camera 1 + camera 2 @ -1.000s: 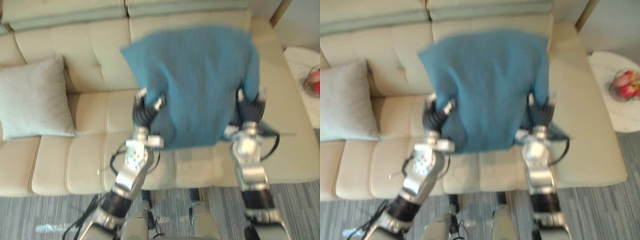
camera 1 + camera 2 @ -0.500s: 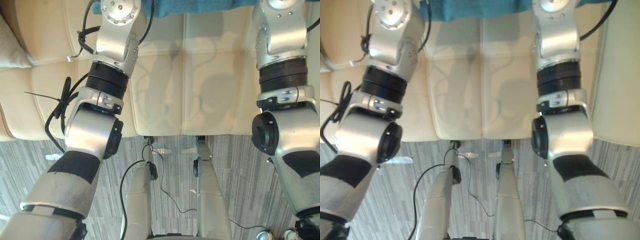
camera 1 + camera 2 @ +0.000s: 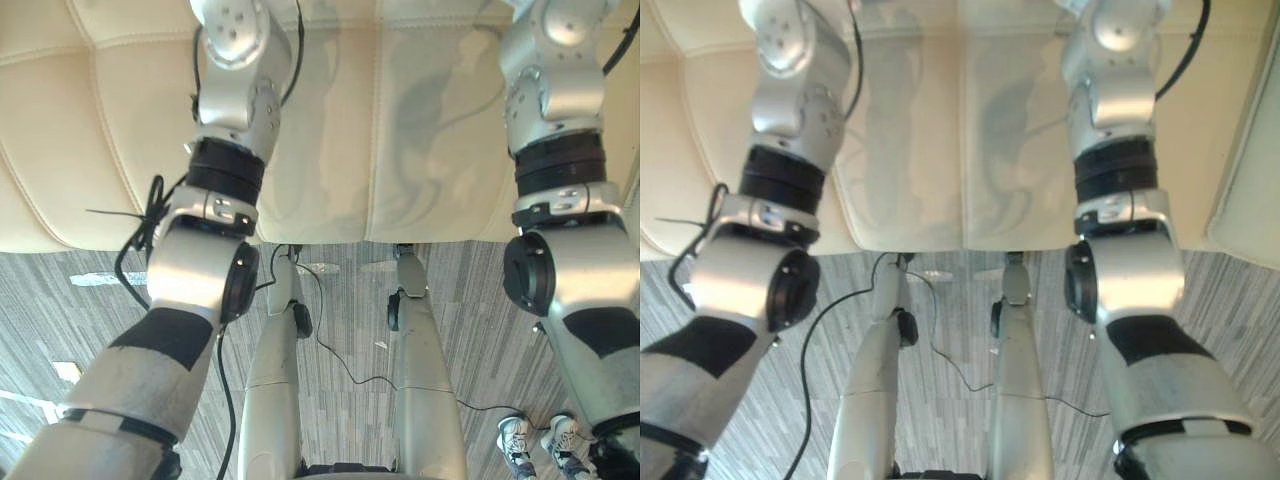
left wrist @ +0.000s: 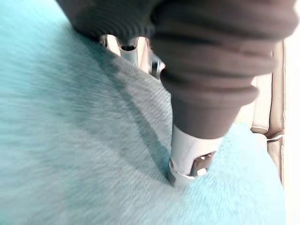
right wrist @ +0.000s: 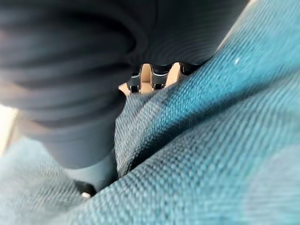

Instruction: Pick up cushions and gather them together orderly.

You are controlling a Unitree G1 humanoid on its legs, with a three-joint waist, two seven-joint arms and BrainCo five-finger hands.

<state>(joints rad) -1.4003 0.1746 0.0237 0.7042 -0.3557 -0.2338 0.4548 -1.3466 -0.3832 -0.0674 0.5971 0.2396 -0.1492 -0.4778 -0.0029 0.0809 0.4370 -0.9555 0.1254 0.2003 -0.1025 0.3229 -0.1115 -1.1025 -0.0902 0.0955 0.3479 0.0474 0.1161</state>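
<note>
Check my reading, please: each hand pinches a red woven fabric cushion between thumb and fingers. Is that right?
Only the colour is wrong: the woven fabric cushion is teal blue, as the right wrist view shows. The left hand and right hand do pinch it between thumb and fingers.

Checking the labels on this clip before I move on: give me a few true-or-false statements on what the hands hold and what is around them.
1. The left hand pinches a blue cushion, with its thumb dug into the fabric. True.
2. The right hand holds a grey cushion. False: the fabric it grips is blue as well.
3. The sofa is cream. True.
4. The floor in front of the sofa is bare wood. False: it is grey striped carpet.
</note>
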